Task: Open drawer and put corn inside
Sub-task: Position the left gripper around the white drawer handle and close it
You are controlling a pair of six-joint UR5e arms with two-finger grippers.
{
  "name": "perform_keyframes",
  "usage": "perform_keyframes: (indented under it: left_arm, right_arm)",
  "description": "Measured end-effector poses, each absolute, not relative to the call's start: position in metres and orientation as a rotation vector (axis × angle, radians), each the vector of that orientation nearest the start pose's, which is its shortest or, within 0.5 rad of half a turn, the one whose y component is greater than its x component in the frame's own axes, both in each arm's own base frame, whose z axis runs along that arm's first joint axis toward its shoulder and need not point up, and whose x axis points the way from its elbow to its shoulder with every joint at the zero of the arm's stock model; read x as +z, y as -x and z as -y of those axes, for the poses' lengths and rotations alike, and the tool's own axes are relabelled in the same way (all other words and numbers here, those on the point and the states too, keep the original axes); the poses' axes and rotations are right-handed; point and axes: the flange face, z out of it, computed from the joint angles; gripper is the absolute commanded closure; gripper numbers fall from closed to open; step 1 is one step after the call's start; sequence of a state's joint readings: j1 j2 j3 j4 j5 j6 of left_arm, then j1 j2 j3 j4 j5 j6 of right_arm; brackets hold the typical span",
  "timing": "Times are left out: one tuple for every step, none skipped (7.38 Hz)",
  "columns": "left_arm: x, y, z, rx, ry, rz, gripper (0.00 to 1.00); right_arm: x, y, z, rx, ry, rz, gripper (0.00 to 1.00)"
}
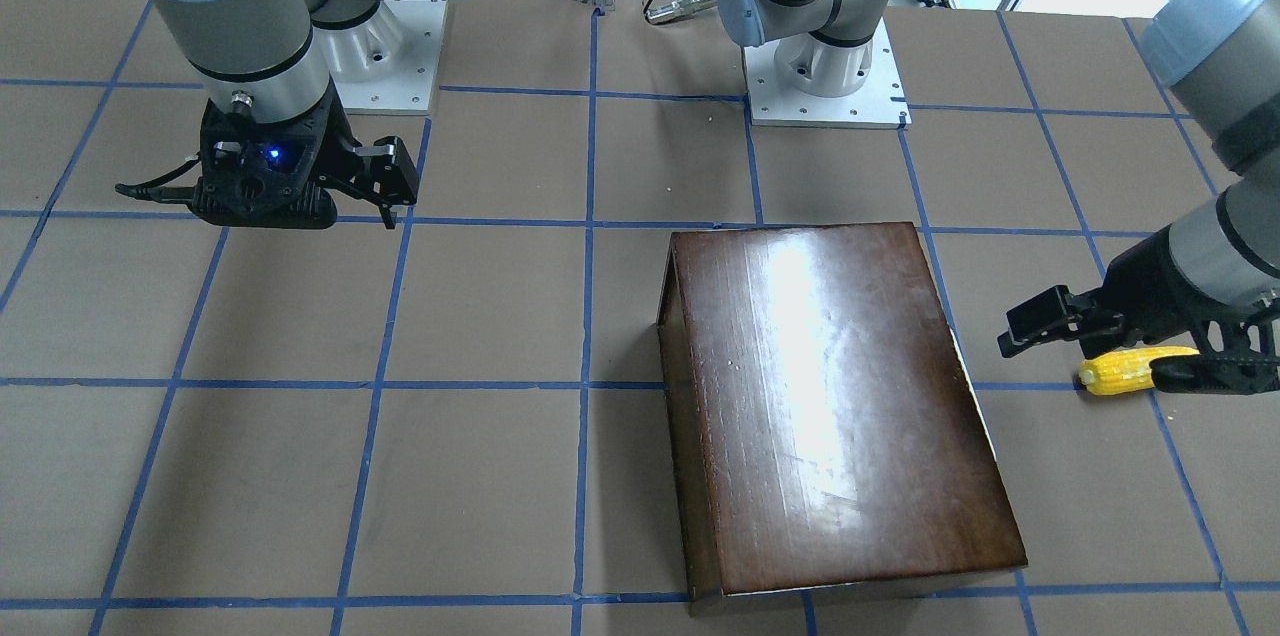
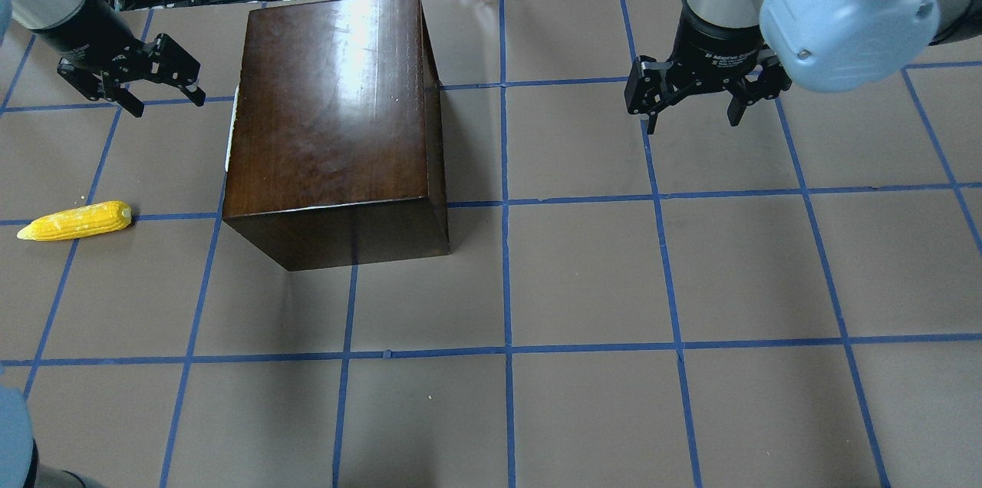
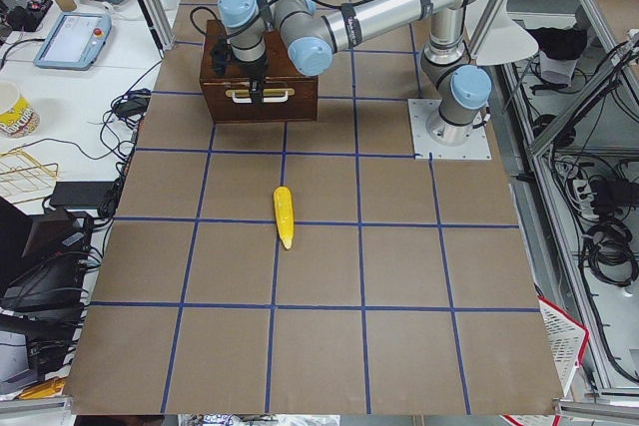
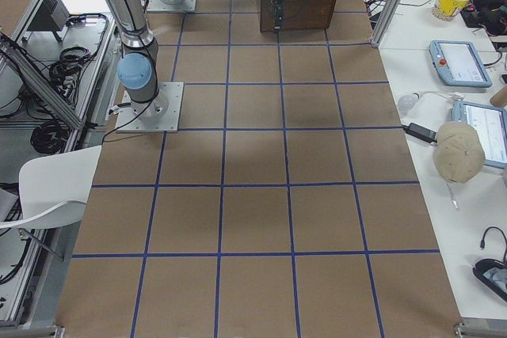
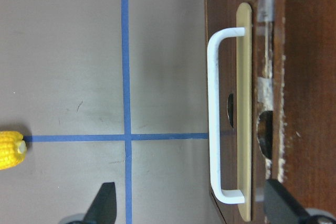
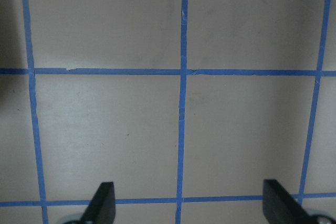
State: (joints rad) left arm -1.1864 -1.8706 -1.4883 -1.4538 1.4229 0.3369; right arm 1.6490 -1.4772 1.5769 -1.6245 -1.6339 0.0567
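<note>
Box (image 2: 334, 112): set on the table's (image 2: 583, 273) left half.
Drawer (image 5: 219, 14): shut in the box's left face.
Corn (image 2: 77, 221): laid further left, apart.

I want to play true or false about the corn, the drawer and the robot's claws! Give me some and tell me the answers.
The corn lies on the table. True.
The drawer is pulled out. False: it sits shut in the box.
The left claw holds the corn. False: it is open and empty, by the drawer's handle.
The right claw is open. True.
</note>
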Motion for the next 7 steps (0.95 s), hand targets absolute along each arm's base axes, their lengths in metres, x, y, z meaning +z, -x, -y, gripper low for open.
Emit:
perform_keyframes:
  left_arm:
    - [0.363, -0.095, 0.609, 0.064, 0.116, -3.334, 0.00]
    - [0.349, -0.099, 0.610, 0.045, 0.125, -3.339, 0.00]
    - [0.335, -0.099, 0.610, 0.038, 0.131, -3.349, 0.00]
    - [0.325, -0.098, 0.610, 0.039, 0.134, -3.366, 0.00]
    - [0.318, -0.097, 0.611, 0.037, 0.134, -3.381, 0.00]
    - [0.314, -0.097, 0.612, 0.035, 0.129, -3.389, 0.00]
    - [0.312, -0.096, 0.612, 0.033, 0.114, -3.398, 0.00]
  right_arm:
    - [0.443, -0.168, 0.514, 0.066, 0.037, -3.207, 0.00]
    - [0.443, -0.168, 0.514, 0.066, 0.037, -3.207, 0.00]
    - [0.443, -0.168, 0.514, 0.066, 0.037, -3.207, 0.00]
    - [0.443, -0.168, 0.514, 0.066, 0.037, -3.206, 0.00]
    - [0.443, -0.168, 0.514, 0.066, 0.037, -3.206, 0.00]
    - [0.443, -0.168, 0.513, 0.067, 0.038, -3.206, 0.00]
    - [0.443, -0.168, 0.513, 0.067, 0.037, -3.205, 0.00]
